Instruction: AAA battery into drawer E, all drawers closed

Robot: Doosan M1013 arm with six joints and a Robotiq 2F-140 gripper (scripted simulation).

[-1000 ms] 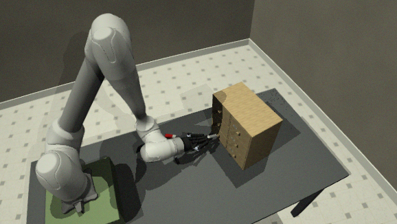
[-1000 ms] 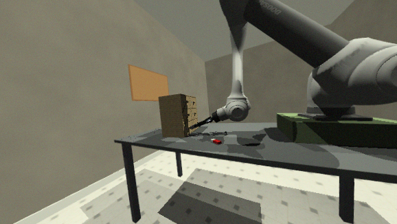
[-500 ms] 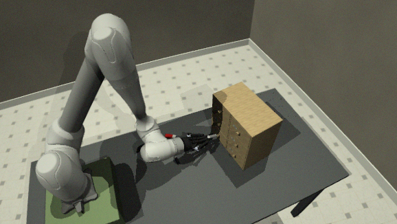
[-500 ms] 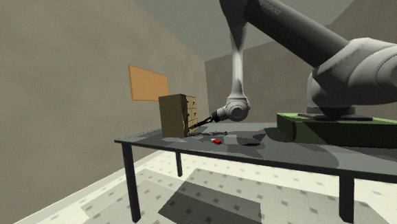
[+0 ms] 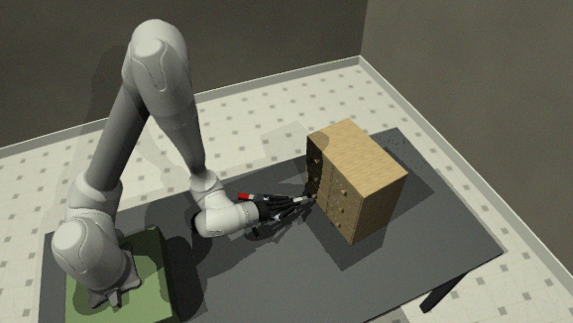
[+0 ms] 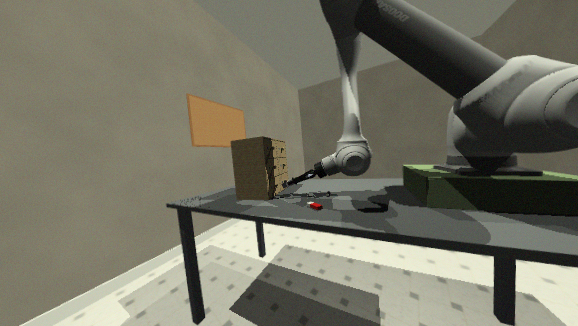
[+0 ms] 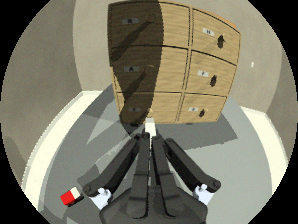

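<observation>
Shut tight at the pincer (image 5: 302,199) (image 6: 286,185) (image 7: 149,123), gripping nothing visible, near the chest's (image 5: 357,163) (image 6: 251,170) (image 7: 175,70) knob (image 7: 150,113), centre of the wrist frame.

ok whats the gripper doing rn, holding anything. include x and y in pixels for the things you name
Gripper (image 5: 311,197) (image 6: 286,185) (image 7: 149,123): closed, holding nothing, its tips up close to the bottom-left drawer (image 7: 165,107) of the chest (image 5: 367,159) (image 6: 250,169) (image 7: 175,70).

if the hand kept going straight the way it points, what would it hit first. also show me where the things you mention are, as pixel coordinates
Most likely the round knob (image 7: 150,113) of the bottom-left drawer (image 7: 167,107) on the wooden chest (image 5: 379,208) (image 6: 250,170) (image 7: 172,70); the hand's (image 5: 313,196) (image 6: 286,185) (image 7: 150,120) tips look right at it, though any remaining gap is unclear.
</observation>
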